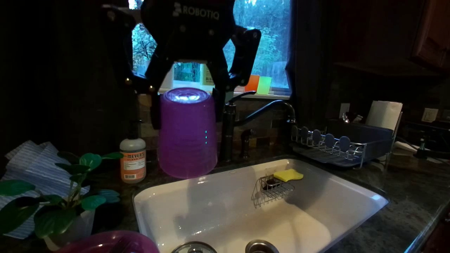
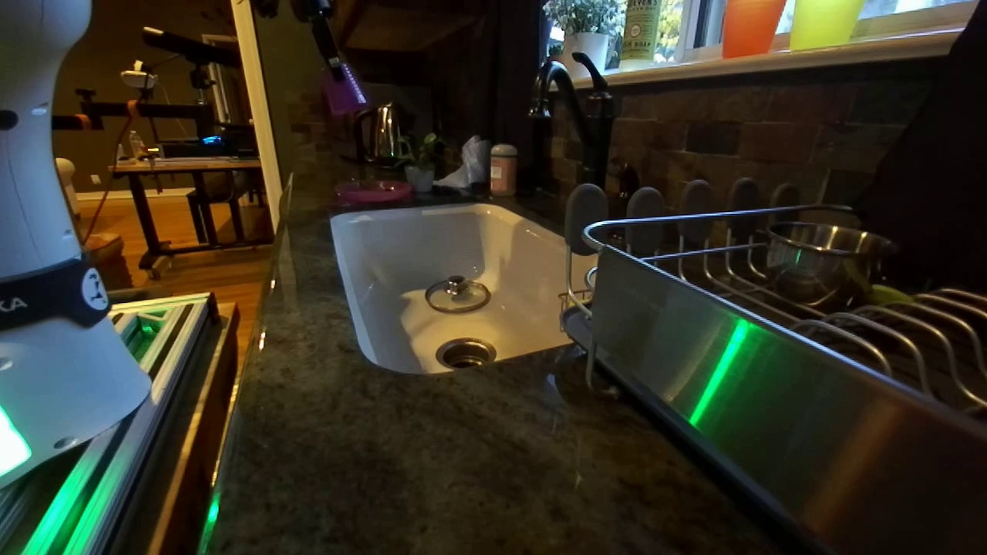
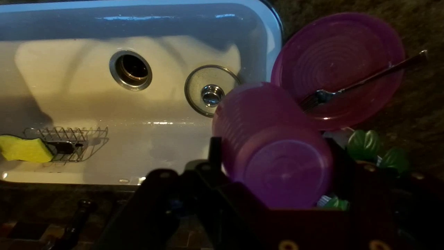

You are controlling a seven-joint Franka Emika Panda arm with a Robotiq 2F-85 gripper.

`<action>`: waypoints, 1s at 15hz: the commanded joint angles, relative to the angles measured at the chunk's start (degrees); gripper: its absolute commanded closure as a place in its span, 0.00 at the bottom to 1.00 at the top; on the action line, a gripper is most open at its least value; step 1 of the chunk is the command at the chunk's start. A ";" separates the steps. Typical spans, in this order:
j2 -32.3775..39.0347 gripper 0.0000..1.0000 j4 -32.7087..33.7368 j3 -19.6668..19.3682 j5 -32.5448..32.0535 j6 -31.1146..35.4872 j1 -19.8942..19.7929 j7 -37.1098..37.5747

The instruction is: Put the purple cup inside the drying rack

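My gripper (image 1: 188,112) is shut on the purple cup (image 1: 188,140), with one finger on each side near the cup's base. The cup hangs upside down, its base facing up toward the palm. In the wrist view the cup (image 3: 263,111) fills the space between the fingers (image 3: 275,152). In an exterior view the held cup (image 2: 347,91) is high above the counter at the sink's far end. The drying rack (image 1: 378,149) stands on the counter at the sink's opposite end, apart from the cup. Its metal side wall (image 2: 694,370) is close in an exterior view. The rack is out of the wrist view.
A white sink (image 1: 168,200) lies between, holding a glass lid (image 3: 194,83) and a wire sponge holder (image 3: 93,139). A faucet (image 1: 228,130) rises behind it. A magenta plate with a fork (image 3: 347,69), a plant (image 1: 89,161) and a soap bottle (image 1: 133,161) stand nearby. A metal pot (image 2: 817,266) sits in the rack.
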 commanded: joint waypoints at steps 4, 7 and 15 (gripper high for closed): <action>-8.60 0.55 -4.91 3.74 -6.96 -9.56 -3.72 7.30; -14.89 0.55 -5.36 7.27 -9.60 -21.80 -5.67 12.18; -27.92 0.30 -5.98 16.21 -7.01 -42.20 -13.60 15.89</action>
